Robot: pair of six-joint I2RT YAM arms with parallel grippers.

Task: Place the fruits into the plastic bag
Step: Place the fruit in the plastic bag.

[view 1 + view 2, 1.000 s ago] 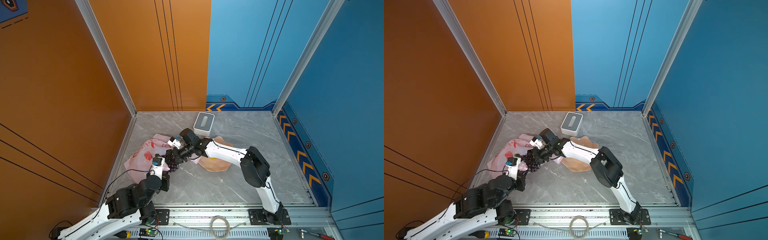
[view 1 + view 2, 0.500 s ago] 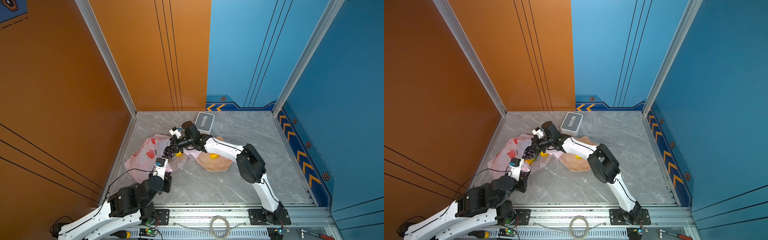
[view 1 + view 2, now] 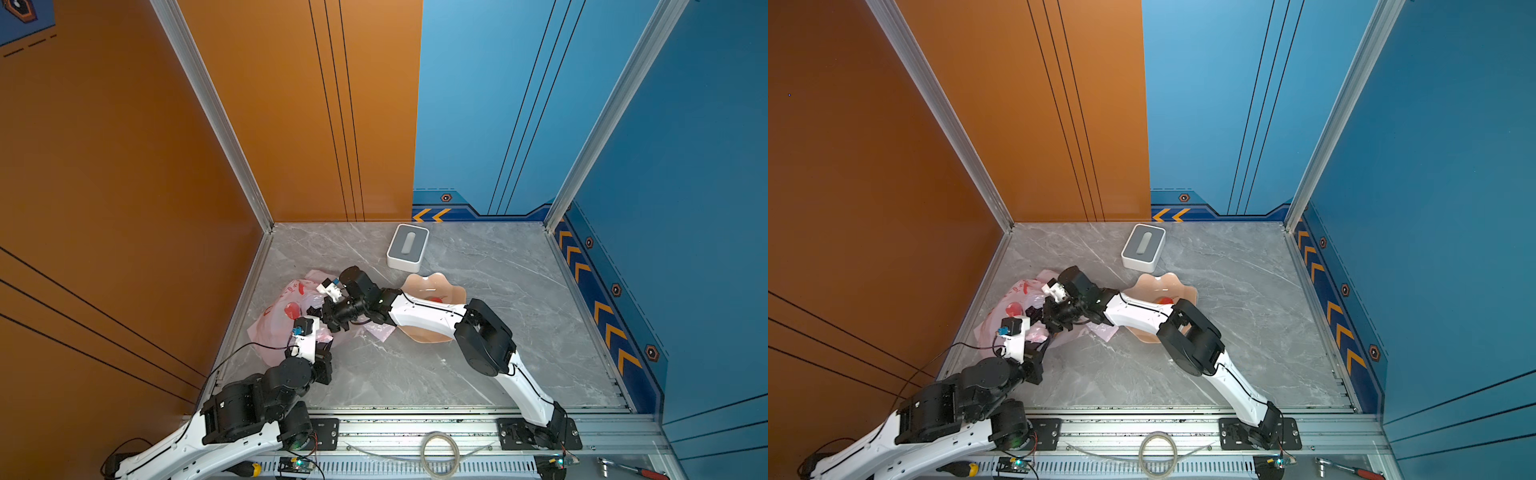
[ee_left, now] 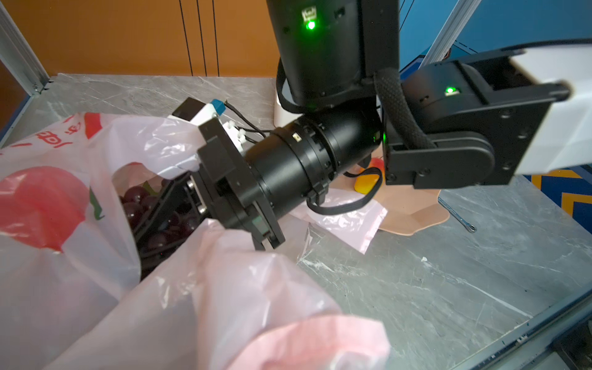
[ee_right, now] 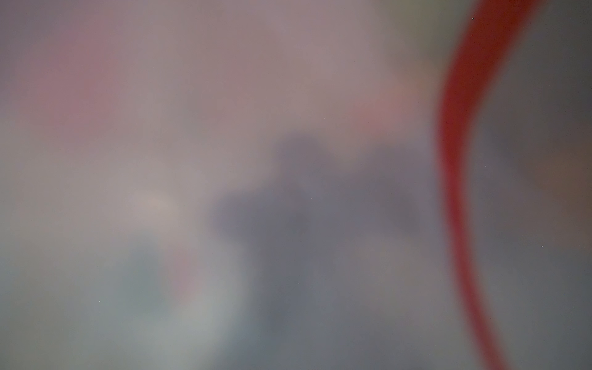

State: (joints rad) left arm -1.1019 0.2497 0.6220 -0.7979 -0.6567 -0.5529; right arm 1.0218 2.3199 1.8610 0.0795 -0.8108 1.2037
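Observation:
The pink plastic bag [image 3: 279,320] [image 3: 1000,320] lies at the left of the floor, its mouth held up. My left gripper [image 3: 322,341] is shut on a bunched edge of the plastic bag [image 4: 243,304], which hides its jaws in the left wrist view. My right gripper [image 4: 160,221] reaches into the bag's mouth, its fingers closed along the dark purple grape bunch [image 4: 133,205] inside. A red-orange fruit [image 3: 435,299] [image 3: 1165,300] lies on the peach plate [image 3: 451,291]; a yellow-orange fruit [image 4: 365,184] shows there too. The right wrist view is blurred pink and grey, with a red curved band at the right.
A white-and-grey box [image 3: 407,247] [image 3: 1143,247] stands behind the plate. The right arm's forearm [image 3: 428,318] crosses over the plate. A small metal pin [image 4: 458,217] lies on the marble floor beside the plate. The orange wall runs close behind the bag.
My right gripper has carried the grape bunch from in front of the bag into its mouth. The left gripper has kept its hold on the bag's edge and hardly moved.

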